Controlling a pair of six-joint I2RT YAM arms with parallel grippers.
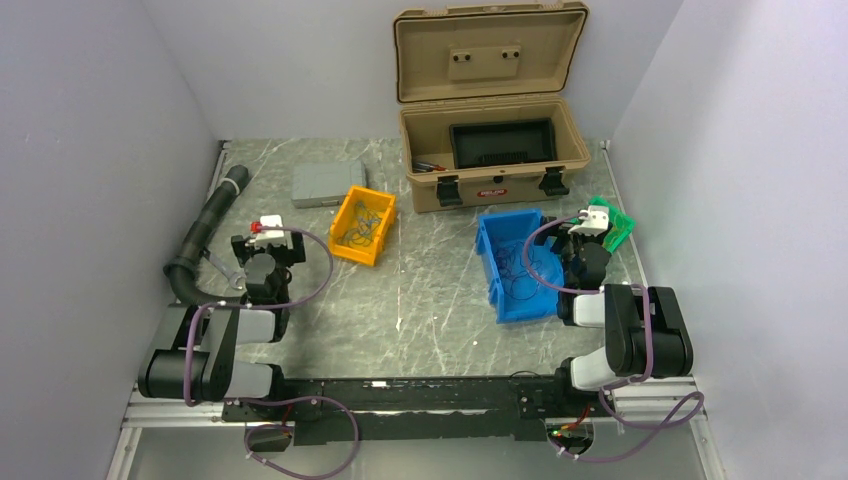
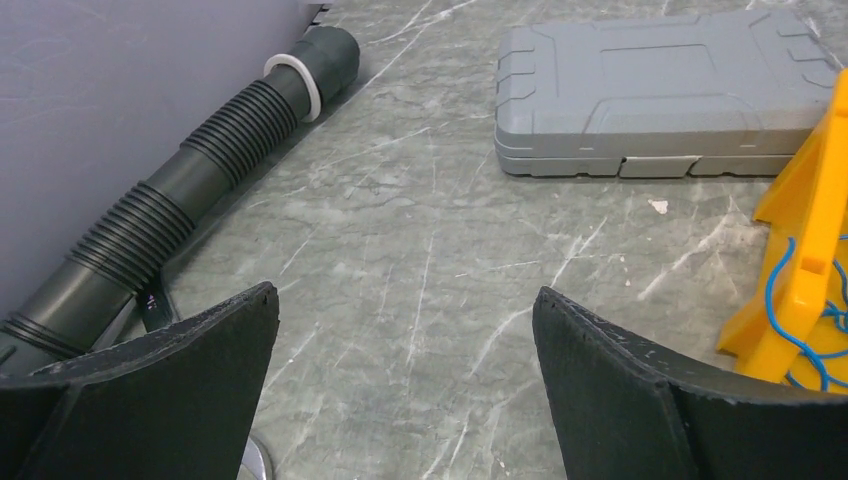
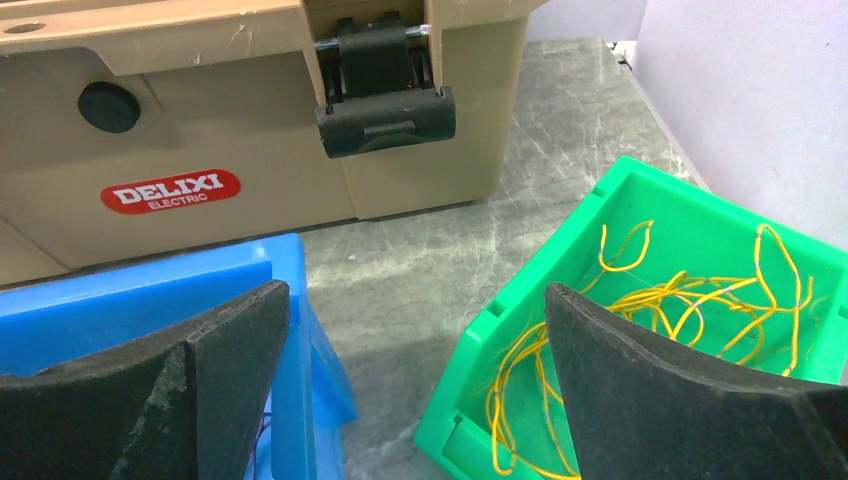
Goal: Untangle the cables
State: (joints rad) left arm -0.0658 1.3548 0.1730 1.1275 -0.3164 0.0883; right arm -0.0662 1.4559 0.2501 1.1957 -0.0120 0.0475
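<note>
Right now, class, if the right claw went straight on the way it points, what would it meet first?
Probably the front of the tan case, near its right latch; the open right claw lines up with it. Depth is hard to judge.

The table (image 1: 420,300) is seen as grey-green stone, veined with white. At upper centre of the top view a tan case (image 1: 490,110) is marked by a red label (image 3: 170,191) lettered in white — its latch (image 3: 385,118) is black. A grey case (image 2: 650,90) is left plain. Blue wires (image 2: 785,300) are held in the yellow bin (image 2: 810,200), dark wires (image 1: 525,270) in the blue bin (image 1: 492,255), yellow wires (image 3: 700,295) in the green bin (image 3: 700,215). The ribbed black hose (image 2: 200,170) is banded by a white ring (image 2: 297,78).
</note>
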